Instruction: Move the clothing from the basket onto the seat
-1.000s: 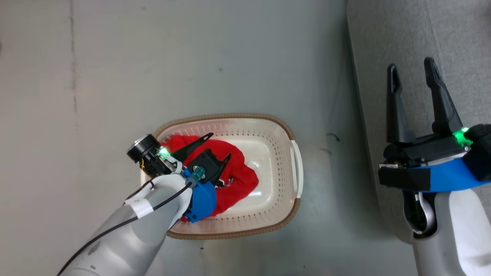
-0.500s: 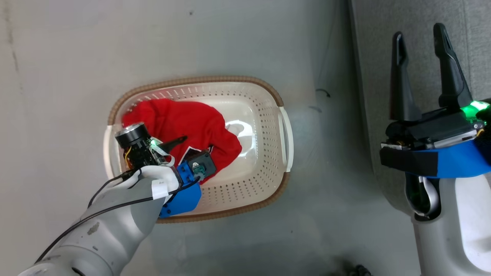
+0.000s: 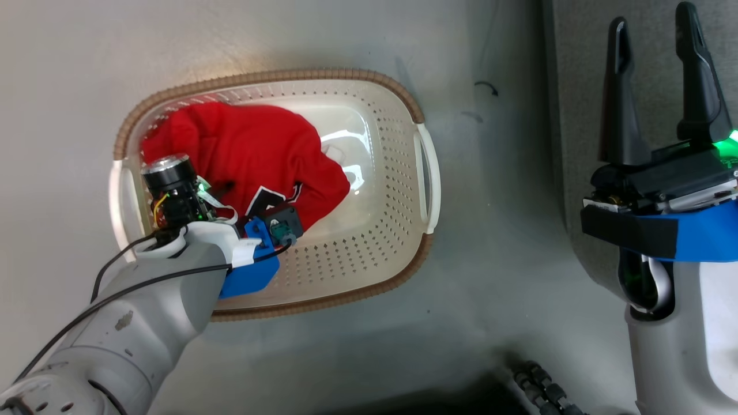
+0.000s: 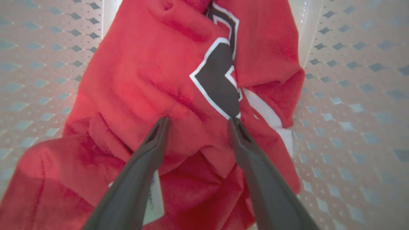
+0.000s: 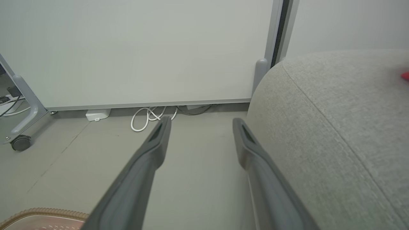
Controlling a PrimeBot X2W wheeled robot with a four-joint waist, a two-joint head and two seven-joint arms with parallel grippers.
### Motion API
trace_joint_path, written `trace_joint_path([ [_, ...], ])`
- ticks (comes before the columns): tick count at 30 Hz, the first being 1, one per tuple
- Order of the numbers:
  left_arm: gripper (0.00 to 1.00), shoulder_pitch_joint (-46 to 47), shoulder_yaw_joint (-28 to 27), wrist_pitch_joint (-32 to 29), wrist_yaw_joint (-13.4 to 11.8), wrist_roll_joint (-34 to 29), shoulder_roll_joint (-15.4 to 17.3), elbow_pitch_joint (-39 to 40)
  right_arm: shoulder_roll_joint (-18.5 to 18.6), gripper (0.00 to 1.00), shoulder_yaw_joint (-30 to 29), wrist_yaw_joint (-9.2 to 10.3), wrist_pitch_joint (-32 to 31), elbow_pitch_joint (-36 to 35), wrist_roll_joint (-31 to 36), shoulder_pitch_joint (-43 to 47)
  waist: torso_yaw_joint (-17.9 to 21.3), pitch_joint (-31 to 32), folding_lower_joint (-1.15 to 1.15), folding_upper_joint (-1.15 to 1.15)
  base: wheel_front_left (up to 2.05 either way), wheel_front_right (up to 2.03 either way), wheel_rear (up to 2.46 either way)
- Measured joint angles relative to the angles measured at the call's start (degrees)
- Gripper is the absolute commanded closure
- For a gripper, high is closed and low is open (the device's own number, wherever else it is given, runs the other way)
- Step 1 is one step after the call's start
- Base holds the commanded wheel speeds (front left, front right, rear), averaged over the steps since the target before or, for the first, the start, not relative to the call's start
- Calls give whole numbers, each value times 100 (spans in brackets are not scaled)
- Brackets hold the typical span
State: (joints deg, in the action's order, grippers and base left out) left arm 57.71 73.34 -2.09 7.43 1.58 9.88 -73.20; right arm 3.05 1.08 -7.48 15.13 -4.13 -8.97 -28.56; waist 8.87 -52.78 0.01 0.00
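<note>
Grey floor (image 3: 346, 357) surrounds the basket (image 3: 323, 75), which sits larger and higher in the head view than a second ago because our head has tipped down, not because the basket has slid. What has really changed is our left arm. The left fingers (image 4: 150, 150), which stood clear above the heap, have sunk into the basket. In the left wrist view they are spread wide, both tips on the red clothing (image 4: 137, 73) and straddling a ridge of cloth beside the black-and-white lettering (image 4: 219, 76). Nothing is pinched yet. We judge the reach not yet done, with closing on that fold and lifting still to come. The clothing lies bunched at the basket's left end. Our right fingers (image 3: 620, 104) stay wide and empty over the seat (image 3: 576, 86), well apart from the basket.
</note>
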Motion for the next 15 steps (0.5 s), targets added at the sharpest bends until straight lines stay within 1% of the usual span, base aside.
trace_joint_path([
  [3, 0, 126, 1, -186, 0, -193, -2, -19, -4, 0, -18, 0, 0, -65, 20, -15, 24, -182, 0, 0, 0, 0, 0],
  [11, 0, 341, 1, -631, 0, -356, -153, -42, -8, 0, -59, 0, 0, -259, 57, -54, 120, -592, 0, 0, 0, 0, 0],
  [15, 0, 372, 1, -724, 0, -409, -165, -46, -8, 0, -93, 0, 0, -375, 33, -49, 169, -732, 0, 0, 0, 0, 0],
])
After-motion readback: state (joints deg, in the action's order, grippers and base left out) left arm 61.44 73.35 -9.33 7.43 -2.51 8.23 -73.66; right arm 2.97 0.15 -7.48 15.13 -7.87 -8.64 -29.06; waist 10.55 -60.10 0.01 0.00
